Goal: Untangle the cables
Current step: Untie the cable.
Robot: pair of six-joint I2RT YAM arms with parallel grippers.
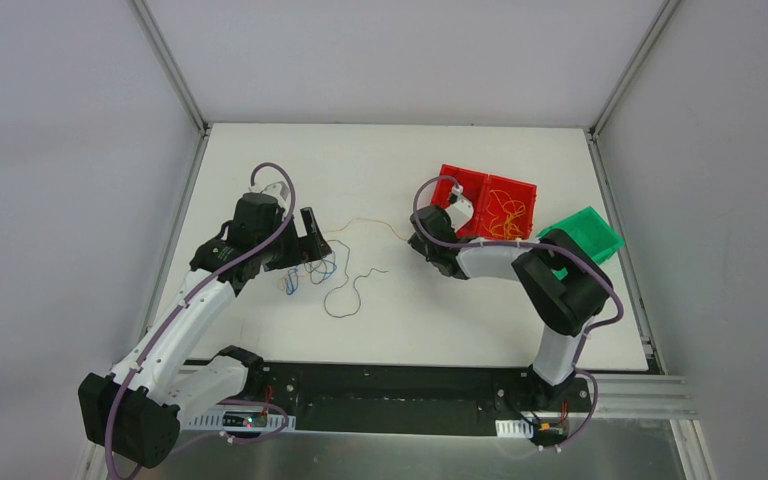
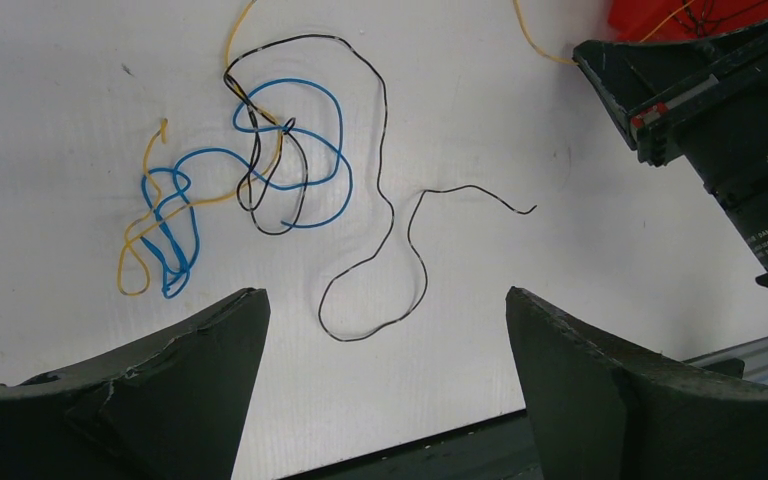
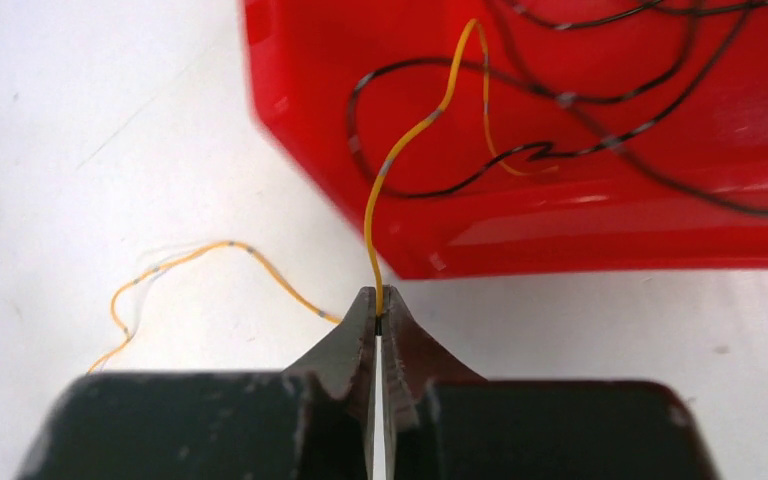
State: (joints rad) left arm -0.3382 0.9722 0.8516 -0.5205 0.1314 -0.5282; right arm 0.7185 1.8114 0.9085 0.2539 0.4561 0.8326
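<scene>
yellow cable (image 3: 400, 142) pinched by the right end effector (image 3: 377, 300) beside the red bin (image 3: 610, 230).
the left end effector (image 2: 382, 296) hung spread wide above the tangled blue, yellow and black cables (image 2: 278, 125) lying on the white bench (image 1: 440, 300); more strands lay inside the bin.

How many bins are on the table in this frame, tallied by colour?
Red bins: 2
Green bin: 1
Total: 3
</scene>
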